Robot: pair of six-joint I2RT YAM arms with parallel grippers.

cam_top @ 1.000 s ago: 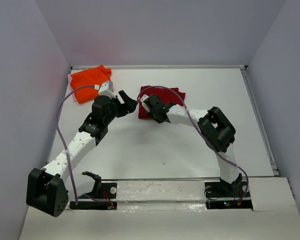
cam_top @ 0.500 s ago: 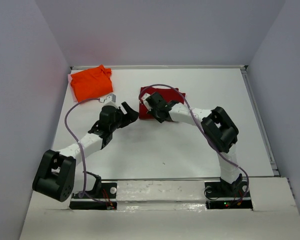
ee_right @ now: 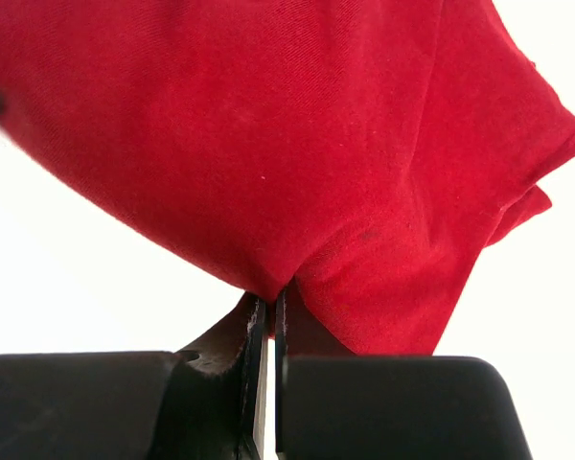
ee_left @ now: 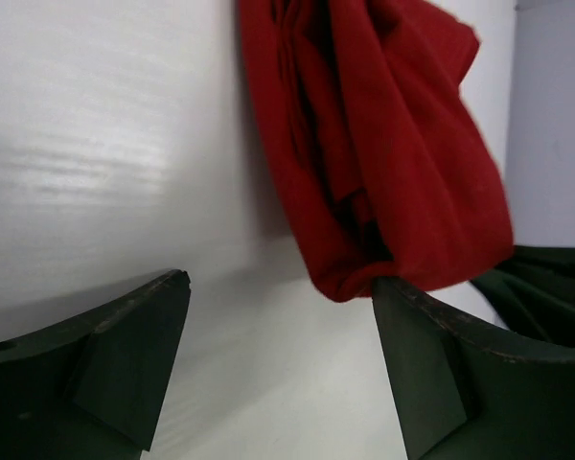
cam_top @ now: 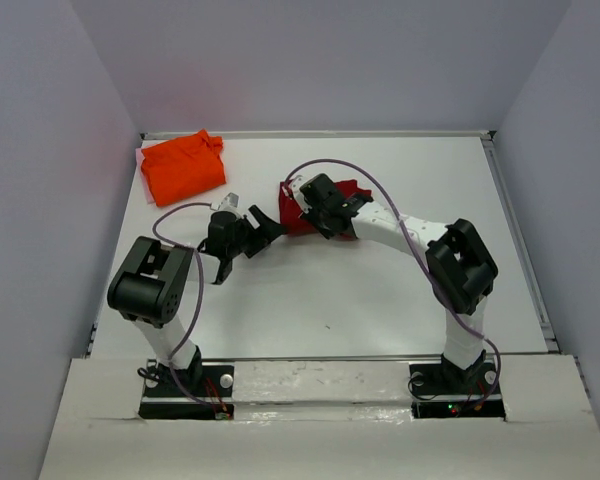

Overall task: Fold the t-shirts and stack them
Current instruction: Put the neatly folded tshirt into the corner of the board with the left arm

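The crimson red t-shirt (cam_top: pixel 298 218) lies bunched in the middle of the table, one edge raised off the surface. My right gripper (cam_top: pixel 318 207) is shut on a fold of it. In the right wrist view the red cloth (ee_right: pixel 268 125) is pinched between the closed fingers of that gripper (ee_right: pixel 268 302). My left gripper (cam_top: pixel 264 228) stands open just left of the shirt, low over the table. In the left wrist view the red cloth (ee_left: pixel 383 144) hangs beside the right fingertip (ee_left: pixel 402 316), with nothing between the jaws. The orange t-shirt (cam_top: pixel 183 167) lies folded at the far left corner.
White walls close in the table on three sides, with a raised rim (cam_top: pixel 520 230) along the right edge. Purple cables (cam_top: pixel 180 290) loop over both arms. The left arm's elbow (cam_top: pixel 145 285) is folded back near its base.
My right gripper has shut on the red shirt and lifted its edge, bunching it. The left arm folded back toward its base and its open gripper came down beside the shirt's left edge.
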